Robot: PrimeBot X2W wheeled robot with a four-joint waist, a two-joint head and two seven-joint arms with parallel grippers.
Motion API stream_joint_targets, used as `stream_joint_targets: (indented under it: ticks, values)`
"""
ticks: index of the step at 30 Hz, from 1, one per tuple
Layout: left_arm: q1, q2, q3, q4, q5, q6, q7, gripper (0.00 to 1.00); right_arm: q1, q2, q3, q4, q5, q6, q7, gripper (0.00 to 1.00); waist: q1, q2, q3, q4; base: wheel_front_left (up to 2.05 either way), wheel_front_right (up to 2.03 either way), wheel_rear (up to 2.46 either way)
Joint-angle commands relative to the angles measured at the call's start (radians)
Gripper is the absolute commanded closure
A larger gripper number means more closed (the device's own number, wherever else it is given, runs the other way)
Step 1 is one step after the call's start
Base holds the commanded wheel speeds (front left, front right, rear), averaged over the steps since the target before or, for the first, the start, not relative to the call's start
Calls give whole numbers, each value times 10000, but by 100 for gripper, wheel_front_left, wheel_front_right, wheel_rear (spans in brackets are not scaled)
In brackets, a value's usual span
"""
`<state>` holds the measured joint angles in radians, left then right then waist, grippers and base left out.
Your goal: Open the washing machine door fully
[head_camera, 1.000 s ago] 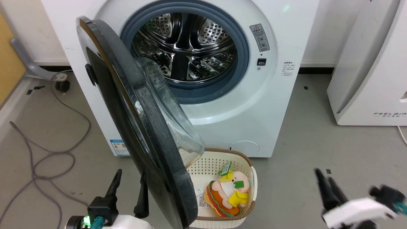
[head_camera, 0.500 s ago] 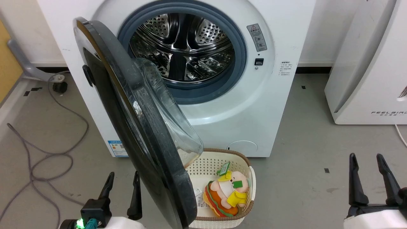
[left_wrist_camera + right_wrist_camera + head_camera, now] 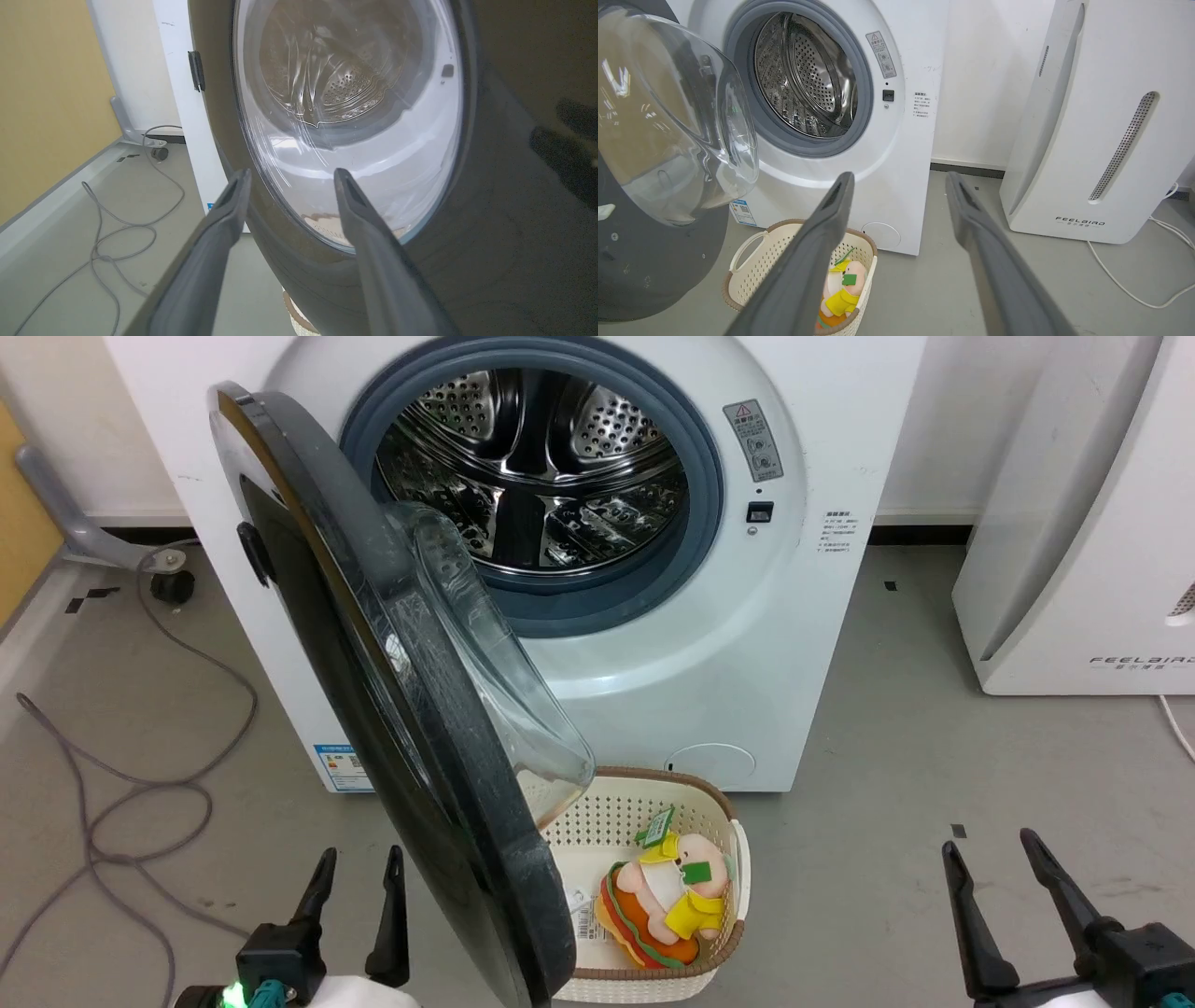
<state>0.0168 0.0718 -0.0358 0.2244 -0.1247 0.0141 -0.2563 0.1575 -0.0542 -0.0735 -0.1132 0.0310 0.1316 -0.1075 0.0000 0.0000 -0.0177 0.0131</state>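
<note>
While the washing machine door [image 3: 401, 728] is standing about half open, hinged at the machine's left and over the basket [image 3: 611, 821], I am holding my left gripper [image 3: 361, 851] beside its outer face, jaws apart, gripping nothing. My right gripper [image 3: 988, 842] is hanging well off, equally spread. Next, I judge, is pushing from the outer side to swing it shut.
</note>
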Motion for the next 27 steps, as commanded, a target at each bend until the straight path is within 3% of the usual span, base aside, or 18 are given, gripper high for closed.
stream_joint_targets:
  ticks: [1,2,12,27]
  values:
    - [-43,36,-6,19,37,-49,-55,78,117,37,0,-2,33,-9,-9,0,0,0,1,2,0,0,0]
    - [-54,45,-16,37,43,-60,-55,100,115,37,2,13,30,-9,5,0,0,0,0,5,0,0,0]
    - [-164,169,-97,-380,162,-165,-55,100,66,38,-29,86,115,-9,86,0,0,0,8,5,0,0,0]
    - [-891,339,208,-4420,719,165,-55,100,83,39,-104,274,302,-9,301,0,0,0,-2,2,0,0,0]
